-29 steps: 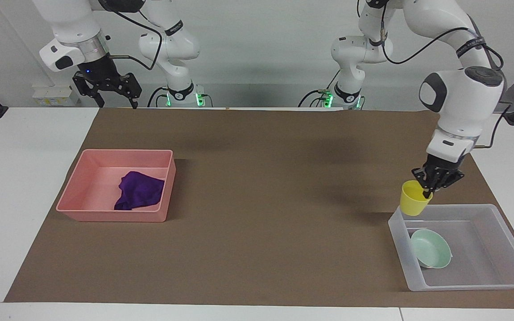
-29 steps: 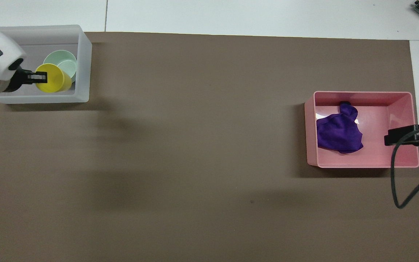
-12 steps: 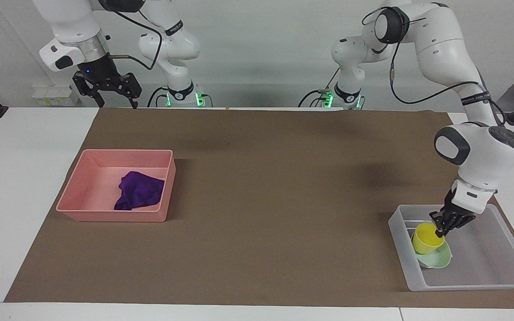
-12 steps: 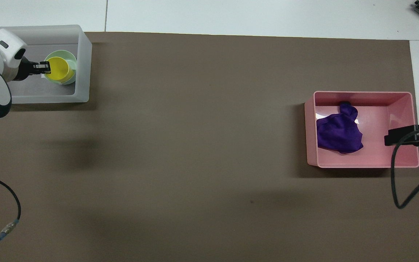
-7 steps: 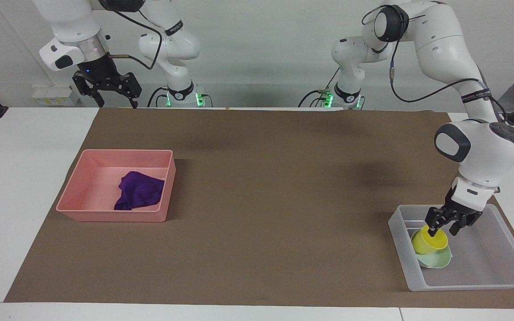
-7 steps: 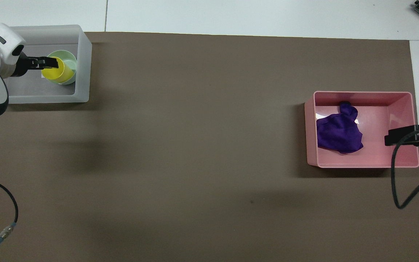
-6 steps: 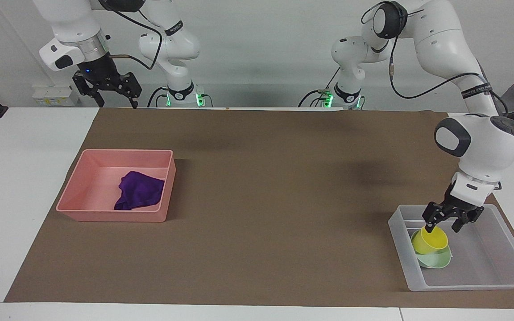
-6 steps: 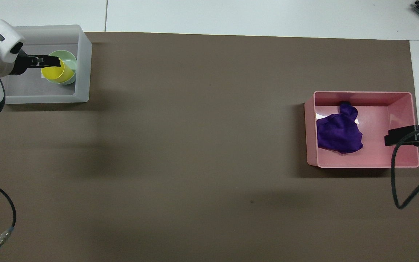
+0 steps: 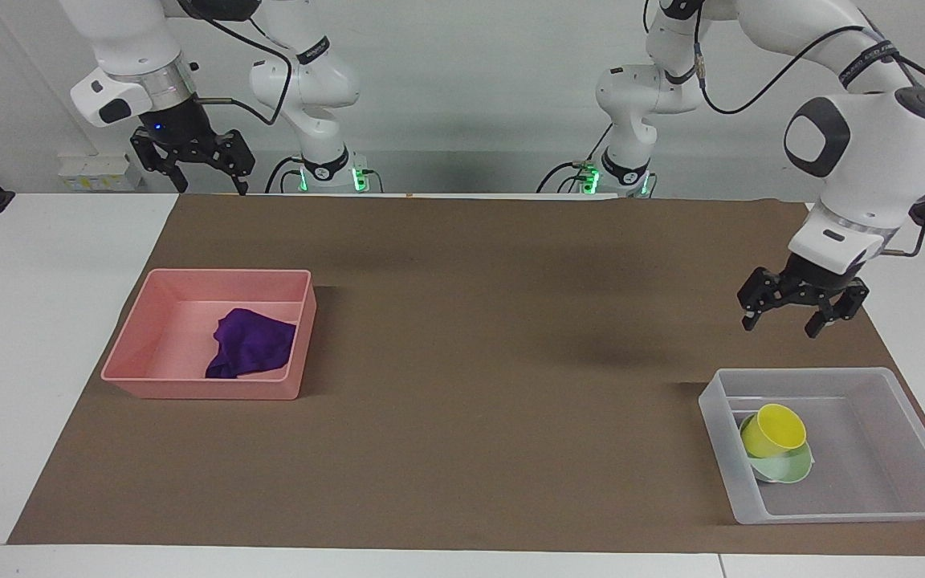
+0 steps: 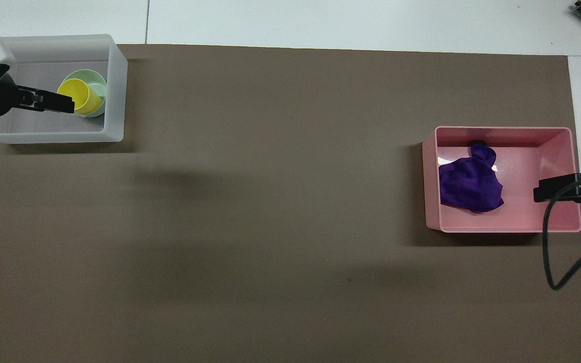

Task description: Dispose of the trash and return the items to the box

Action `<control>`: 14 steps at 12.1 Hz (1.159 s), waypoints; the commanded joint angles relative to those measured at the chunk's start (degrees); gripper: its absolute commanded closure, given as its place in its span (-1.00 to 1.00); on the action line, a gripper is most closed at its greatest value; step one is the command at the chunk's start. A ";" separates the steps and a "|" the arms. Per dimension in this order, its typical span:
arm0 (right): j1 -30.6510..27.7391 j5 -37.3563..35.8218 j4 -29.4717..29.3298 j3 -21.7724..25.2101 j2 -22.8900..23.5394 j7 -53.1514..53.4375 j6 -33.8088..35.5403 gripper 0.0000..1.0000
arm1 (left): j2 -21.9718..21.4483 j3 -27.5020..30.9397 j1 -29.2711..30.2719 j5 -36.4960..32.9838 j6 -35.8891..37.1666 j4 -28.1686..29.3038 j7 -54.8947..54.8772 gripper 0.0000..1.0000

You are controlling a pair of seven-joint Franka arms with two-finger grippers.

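**Cup nested in bowl inside clear box; cloth in pink tray**

You will find the box [image 9: 896, 449], a shallow rectangular tray of translucent whitish plastic, at the left arm's end of the tabletop [image 9: 53, 337]. Inside it, at the end toward the table's middle, the mint-green bowl [image 9: 788, 468] sits on the bottom, round and smooth. The yellow cup [image 9: 772, 431] rests in that bowl, tilted, its open mouth turned up and away from the box's near wall. Cup and bowl touch; in the overhead view the cup covers most of the bowl.

The pink tray [image 9: 149, 337], opaque plastic with straight walls, stands toward the right arm's end. The purple cloth [image 9: 250, 345] lies crumpled in it, soft and folded, against the wall toward the table's middle. The rest of the pink floor is bare.

A brown matte mat [image 9: 470, 361] covers the middle of the tabletop, and both containers stand on it.

Note the left pincer [image 9: 792, 321]: it hangs in the air over the box, fingers spread wide, holding nothing. The right pincer [image 9: 209, 189] waits up high over the pink tray, fingers also apart and empty.
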State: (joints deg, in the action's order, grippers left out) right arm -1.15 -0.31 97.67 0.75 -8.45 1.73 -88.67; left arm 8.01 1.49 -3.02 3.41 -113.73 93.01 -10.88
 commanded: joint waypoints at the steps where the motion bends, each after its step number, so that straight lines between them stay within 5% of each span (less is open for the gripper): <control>1: -0.61 1.19 1.03 -0.13 -1.21 0.02 0.07 -1.00 | -5.19 0.45 -0.84 -2.86 4.20 2.45 -1.08 -1.00; 6: -1.05 0.58 -4.66 -0.13 2.03 0.02 2.70 -1.00 | -4.84 -0.61 -0.93 -5.34 16.15 -6.87 -1.08 -1.00; 9: -1.49 0.75 -4.86 0.13 3.01 0.20 2.27 -1.00 | -8.79 -1.14 -0.84 -4.73 17.32 -2.07 -0.90 -1.00; 14: -1.40 1.02 -4.42 0.13 2.65 0.11 2.00 -1.00 | -9.24 -1.22 -0.93 -4.73 16.35 -0.99 -0.11 -1.00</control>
State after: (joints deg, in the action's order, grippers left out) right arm -2.12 -0.31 94.27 0.92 -6.13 1.74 -87.60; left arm 0.48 0.05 -3.52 -0.81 -96.94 90.24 -11.29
